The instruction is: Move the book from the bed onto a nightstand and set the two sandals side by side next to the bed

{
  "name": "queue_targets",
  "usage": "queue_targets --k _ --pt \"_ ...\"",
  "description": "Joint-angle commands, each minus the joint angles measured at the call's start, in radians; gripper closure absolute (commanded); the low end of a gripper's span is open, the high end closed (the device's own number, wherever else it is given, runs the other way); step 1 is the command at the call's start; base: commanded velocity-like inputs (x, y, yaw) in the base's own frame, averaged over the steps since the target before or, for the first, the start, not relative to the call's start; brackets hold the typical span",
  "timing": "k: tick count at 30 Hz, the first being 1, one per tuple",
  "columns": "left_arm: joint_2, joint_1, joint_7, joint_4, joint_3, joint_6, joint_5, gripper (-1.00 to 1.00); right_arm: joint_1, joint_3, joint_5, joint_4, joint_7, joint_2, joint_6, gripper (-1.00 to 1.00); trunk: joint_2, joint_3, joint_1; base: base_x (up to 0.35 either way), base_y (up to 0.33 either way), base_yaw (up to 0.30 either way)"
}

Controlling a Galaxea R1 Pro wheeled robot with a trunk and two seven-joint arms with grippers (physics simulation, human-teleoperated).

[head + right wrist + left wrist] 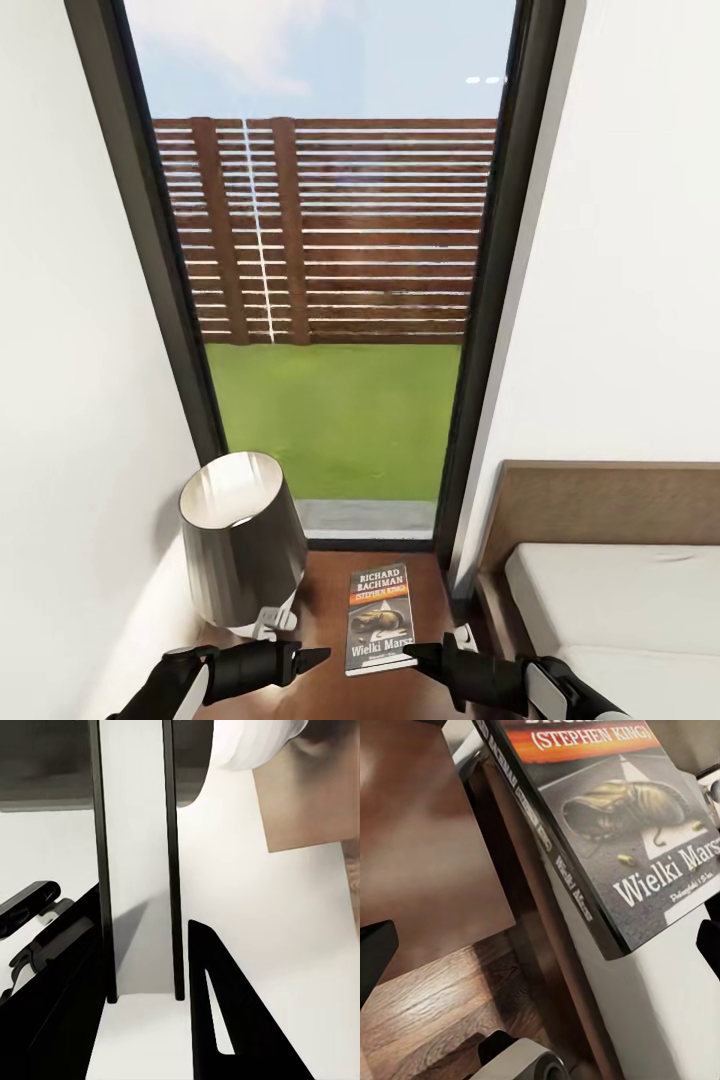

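The book (pixel 380 618), dark-covered with "RICHARD BACHMAN" and an orange strip, hangs face up well above the nightstand (pixel 325 600), between the lamp and the bed (pixel 610 600). My right gripper (pixel 415 652) is shut on its near right corner. In the right wrist view its fingers (pixel 225 1020) flank the book's white page edge (pixel 139 870). My left gripper (pixel 318 657) stands open beside the book's near left corner, not touching it. The left wrist view shows the book's cover and spine (pixel 607 817) to the right of the glossy nightstand top (pixel 427 832). The sandals are out of view.
A grey lamp (pixel 242 540) with a white base stands on the nightstand's left half, close to the book. A white wall runs along the left. A tall dark-framed window (pixel 330 300) stands behind. The bed's brown headboard (pixel 600 500) borders the nightstand on the right.
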Motion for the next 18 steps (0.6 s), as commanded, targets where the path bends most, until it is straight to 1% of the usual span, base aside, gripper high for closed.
queue_targets --k 1,18 --pt "0.0 -0.001 -0.001 0.0 -0.001 0.01 0.008 -1.0 -0.001 0.008 -0.011 0.0 0.001 -0.001 0.005 1.0 -0.008 -0.005 0.004 0.0 0.0 0.0" --pt "-0.002 -0.001 -0.001 0.0 -0.002 0.01 0.008 -1.0 0.0 0.008 -0.011 -0.002 0.006 -0.001 0.005 1.0 -0.127 -0.058 0.069 0.0 0.0 0.0"
